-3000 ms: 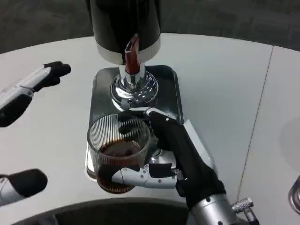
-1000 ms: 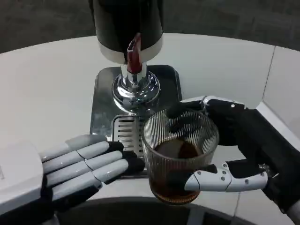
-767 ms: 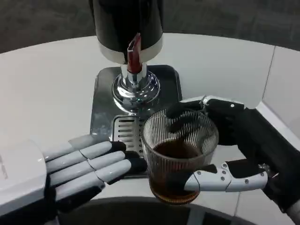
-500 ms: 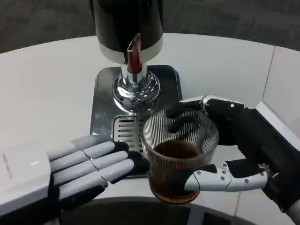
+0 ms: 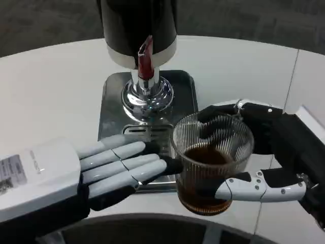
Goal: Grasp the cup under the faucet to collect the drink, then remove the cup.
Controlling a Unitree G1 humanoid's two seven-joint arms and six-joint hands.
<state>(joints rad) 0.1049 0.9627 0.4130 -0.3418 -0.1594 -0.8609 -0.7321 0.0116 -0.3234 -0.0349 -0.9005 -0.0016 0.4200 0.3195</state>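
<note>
Right hand point(image 5: 274, 152) grips the ribbed clear glass cup point(image 5: 210, 161) part-filled with dark brown drink, held clear of the shiny steel drip tray point(image 5: 112, 101) and red-handled chrome faucet point(image 5: 144, 66) of the black dispenser point(image 5: 136, 25), while left hand point(image 5: 101, 170) lies released, fingers flat, fingertips just beside the cup.

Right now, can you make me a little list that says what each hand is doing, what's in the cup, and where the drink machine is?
right hand: holds the ribbed glass cup from the side
cup contents: dark brown drink, partly full
cup position: upright, off to the right of the faucet, not under it
left hand: flat, fingers stretched toward the cup, holding nothing
drink machine: black, at the far side of the table, over a shiny metal drip tray
</note>
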